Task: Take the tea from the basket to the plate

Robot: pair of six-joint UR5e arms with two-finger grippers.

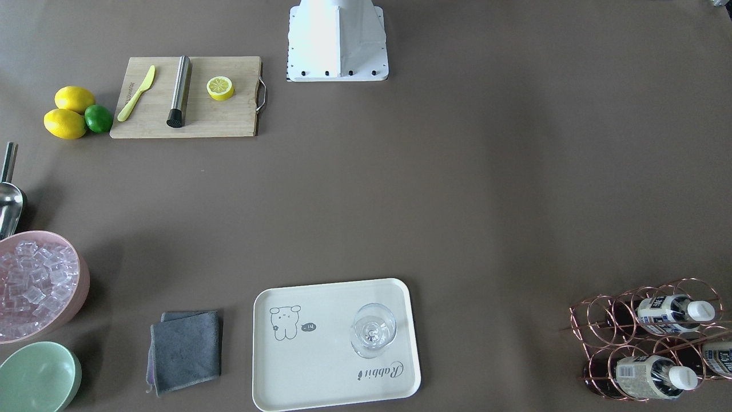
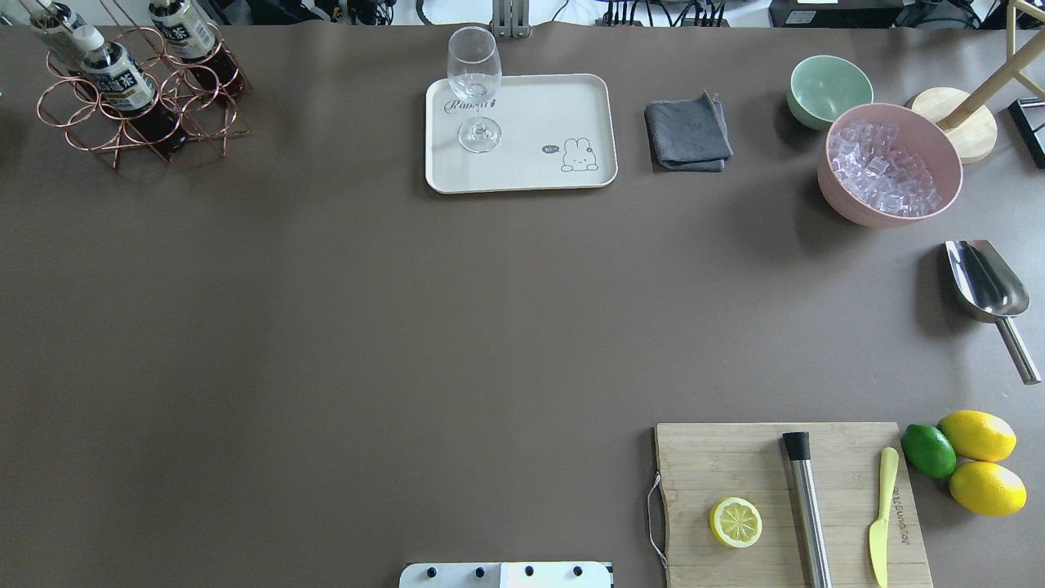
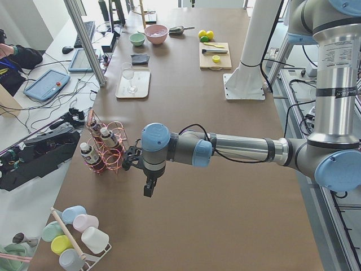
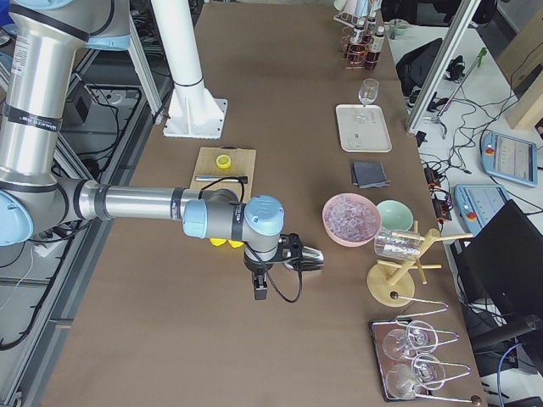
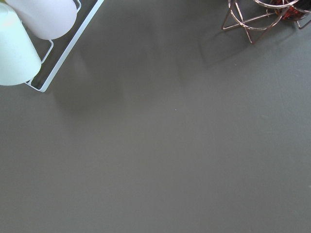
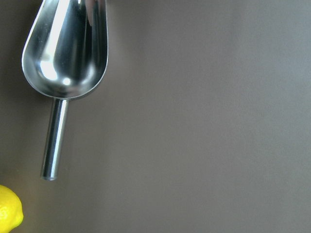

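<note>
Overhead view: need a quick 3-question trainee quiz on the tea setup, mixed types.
1. True or false: a tea bottle already lies on the plate.
2. What stands on the plate? A) stemmed glass B) green bowl C) lemon half
3. Fill in: the overhead view shows ___ tea bottles in the basket.
Key: 1 false; 2 A; 3 three.
</note>
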